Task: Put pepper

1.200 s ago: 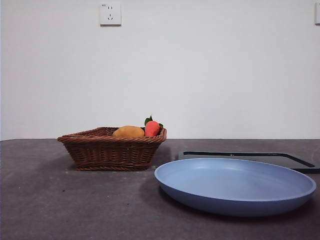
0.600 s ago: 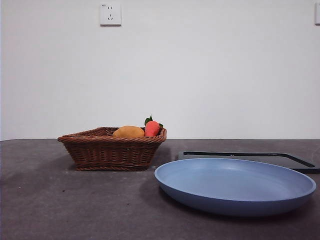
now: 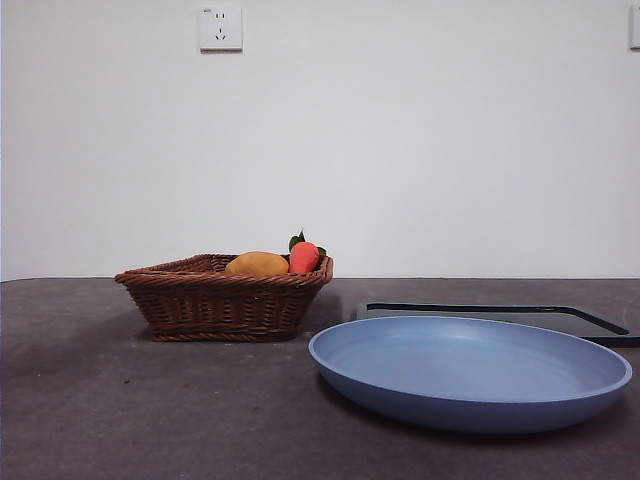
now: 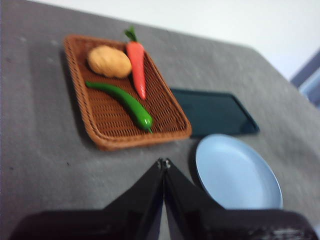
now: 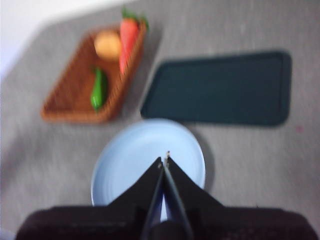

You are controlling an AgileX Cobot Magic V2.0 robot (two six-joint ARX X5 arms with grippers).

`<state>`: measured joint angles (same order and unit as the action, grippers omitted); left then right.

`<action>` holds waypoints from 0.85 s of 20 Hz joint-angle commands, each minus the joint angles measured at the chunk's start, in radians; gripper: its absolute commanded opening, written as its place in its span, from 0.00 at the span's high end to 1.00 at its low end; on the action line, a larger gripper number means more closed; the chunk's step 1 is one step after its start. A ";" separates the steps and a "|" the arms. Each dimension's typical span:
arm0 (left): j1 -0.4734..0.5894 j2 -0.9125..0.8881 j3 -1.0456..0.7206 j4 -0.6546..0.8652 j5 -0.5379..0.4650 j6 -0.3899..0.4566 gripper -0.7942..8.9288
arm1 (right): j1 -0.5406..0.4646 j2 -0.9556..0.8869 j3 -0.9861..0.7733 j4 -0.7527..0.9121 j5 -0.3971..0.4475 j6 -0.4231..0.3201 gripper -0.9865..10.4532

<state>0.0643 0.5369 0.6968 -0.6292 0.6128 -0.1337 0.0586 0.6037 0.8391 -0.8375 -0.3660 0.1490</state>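
The pepper point(image 4: 122, 100) is a glossy green, long vegetable lying in the brown wicker basket point(image 4: 165, 102); it also shows in the right wrist view point(image 5: 98, 89). In the front view the basket point(image 3: 225, 300) hides it. The blue plate point(image 3: 470, 368) sits empty beside the basket, also in the wrist views point(image 4: 235, 174) point(image 5: 130, 155). My left gripper point(image 4: 163, 162) is shut and empty, high above the table in front of the basket. My right gripper point(image 5: 164, 159) is shut and empty, high above the plate. Neither arm shows in the front view.
A carrot point(image 4: 136, 60) and a yellow-orange rounded fruit point(image 4: 109, 61) lie in the basket beside the pepper. A dark flat tray point(image 5: 220, 89) lies on the grey table behind the plate. A wall socket point(image 3: 221, 28) is on the white wall.
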 commanded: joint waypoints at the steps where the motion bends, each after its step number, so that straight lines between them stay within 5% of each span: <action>1: -0.006 0.035 0.061 -0.073 0.034 0.109 0.91 | 0.008 0.058 0.091 -0.130 -0.001 -0.146 0.91; 8: -0.059 0.075 0.127 -0.188 0.043 0.164 0.90 | 0.010 0.140 0.168 -0.248 0.001 -0.233 0.89; 12: -0.058 0.078 0.127 -0.188 0.032 0.159 0.56 | 0.010 0.164 0.168 -0.248 0.001 -0.203 0.66; 17: -0.058 0.078 0.127 -0.187 0.033 0.156 0.55 | 0.010 0.212 0.168 -0.248 -0.002 -0.198 0.65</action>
<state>0.0078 0.6113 0.8062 -0.8234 0.6430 0.0116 0.0662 0.8108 0.9901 -1.0924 -0.3668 -0.0563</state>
